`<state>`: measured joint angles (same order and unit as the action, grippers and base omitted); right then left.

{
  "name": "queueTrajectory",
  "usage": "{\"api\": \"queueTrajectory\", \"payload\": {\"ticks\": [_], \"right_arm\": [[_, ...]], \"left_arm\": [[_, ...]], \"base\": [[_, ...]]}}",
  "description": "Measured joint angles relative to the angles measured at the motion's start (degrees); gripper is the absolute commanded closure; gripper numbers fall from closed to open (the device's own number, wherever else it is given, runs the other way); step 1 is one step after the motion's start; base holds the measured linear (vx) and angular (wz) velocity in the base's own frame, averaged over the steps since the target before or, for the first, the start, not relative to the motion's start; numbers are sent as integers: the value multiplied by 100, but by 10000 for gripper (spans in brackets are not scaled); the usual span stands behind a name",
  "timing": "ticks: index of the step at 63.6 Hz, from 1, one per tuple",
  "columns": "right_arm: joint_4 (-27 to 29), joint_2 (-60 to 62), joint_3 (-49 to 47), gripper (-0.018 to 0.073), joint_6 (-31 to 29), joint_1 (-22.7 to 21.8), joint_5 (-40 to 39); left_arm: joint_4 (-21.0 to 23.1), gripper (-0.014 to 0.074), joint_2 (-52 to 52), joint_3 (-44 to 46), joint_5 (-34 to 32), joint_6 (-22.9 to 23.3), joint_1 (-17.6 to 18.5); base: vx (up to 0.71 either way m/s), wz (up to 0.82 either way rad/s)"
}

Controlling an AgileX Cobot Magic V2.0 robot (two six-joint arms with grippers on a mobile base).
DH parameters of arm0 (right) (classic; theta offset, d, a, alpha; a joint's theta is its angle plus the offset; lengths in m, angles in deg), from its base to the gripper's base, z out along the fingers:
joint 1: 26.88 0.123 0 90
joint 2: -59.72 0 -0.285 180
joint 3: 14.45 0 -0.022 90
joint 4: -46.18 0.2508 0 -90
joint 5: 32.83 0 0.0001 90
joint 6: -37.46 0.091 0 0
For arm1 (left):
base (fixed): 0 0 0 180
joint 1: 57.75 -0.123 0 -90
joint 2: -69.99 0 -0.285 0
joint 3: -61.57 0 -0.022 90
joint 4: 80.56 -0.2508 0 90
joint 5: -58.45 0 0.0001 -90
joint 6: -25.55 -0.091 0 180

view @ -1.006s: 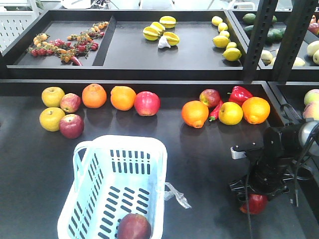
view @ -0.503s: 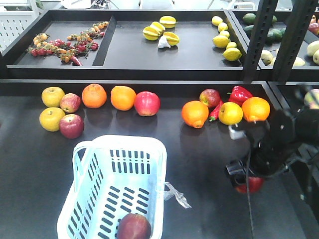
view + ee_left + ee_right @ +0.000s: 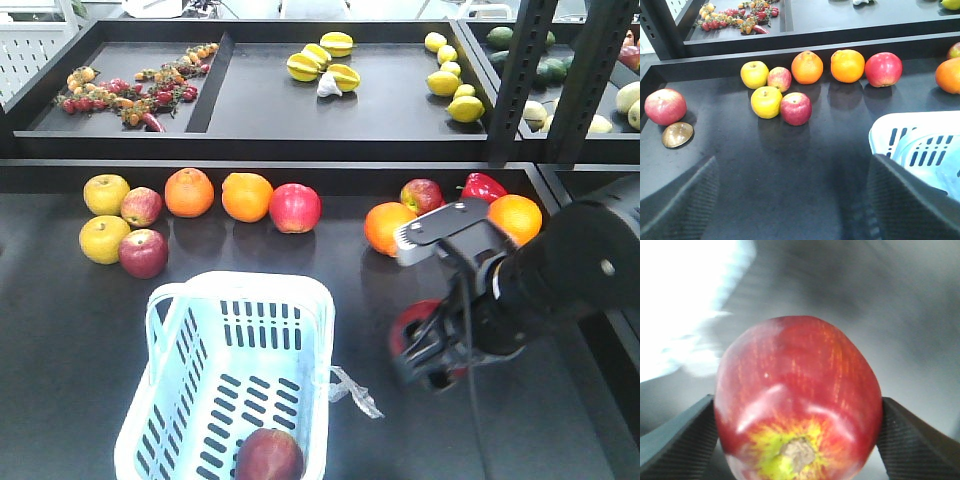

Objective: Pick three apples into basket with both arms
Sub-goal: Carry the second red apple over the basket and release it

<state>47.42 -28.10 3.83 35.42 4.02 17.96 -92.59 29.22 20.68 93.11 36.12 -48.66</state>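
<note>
One basket [image 3: 240, 284]; one apple [image 3: 797, 400] between fingers [image 3: 680, 440]

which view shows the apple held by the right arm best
The right wrist view: the apple fills the frame, stem end up close, clamped in the right end effector. The front view shows it small and partly hidden behind the right arm. The left wrist view misses it.
</note>
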Motion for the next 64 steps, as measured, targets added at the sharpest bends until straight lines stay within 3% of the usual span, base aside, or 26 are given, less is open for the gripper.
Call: {"api": "queueTrajectory", "payload": {"ticks": [14, 29, 50, 64], "right_arm": [[47, 86, 11, 309, 134, 1068, -273], [404, -394, 11, 241, 114, 1768, -1452], [842, -1029, 11, -80, -147, 2005, -2512], [935, -1042, 11, -109, -164, 2012, -2739]], "left_arm": [[0, 9, 0, 0, 0, 0, 0], [0, 9, 0, 0, 0, 0, 0], [0, 9, 0, 0, 0, 0, 0], [0, 9, 0, 0, 0, 0, 0]], "base": [[0, 0], [0, 0], [0, 0], [0, 0]]}}
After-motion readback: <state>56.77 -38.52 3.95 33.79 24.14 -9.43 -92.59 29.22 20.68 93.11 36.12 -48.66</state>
